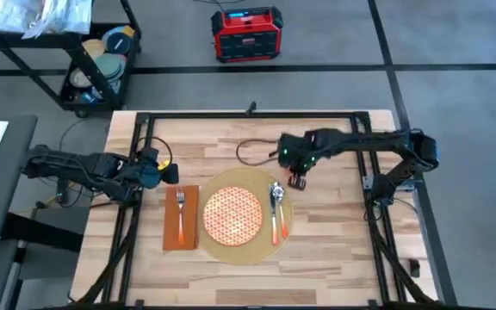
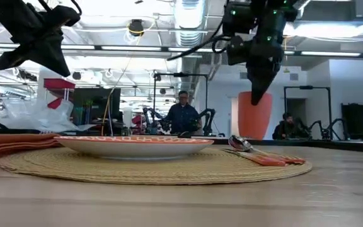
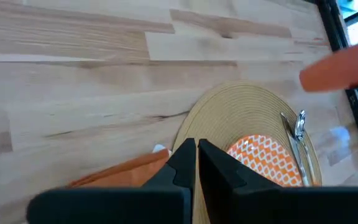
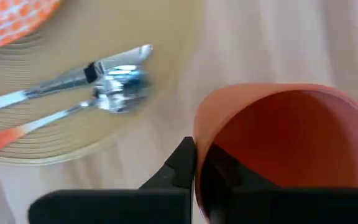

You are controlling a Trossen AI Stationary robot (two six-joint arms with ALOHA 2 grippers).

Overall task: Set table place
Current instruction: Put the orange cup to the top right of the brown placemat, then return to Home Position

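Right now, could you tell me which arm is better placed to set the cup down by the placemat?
The right: its tool already grips the orange cup, held above the table just beyond the placemat. The left tool is shut, empty, near the napkin.

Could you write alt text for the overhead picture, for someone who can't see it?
The right hand holds an orange cup beside a woven placemat with a plate, knife and spoon on it; a fork lies on an orange napkin.
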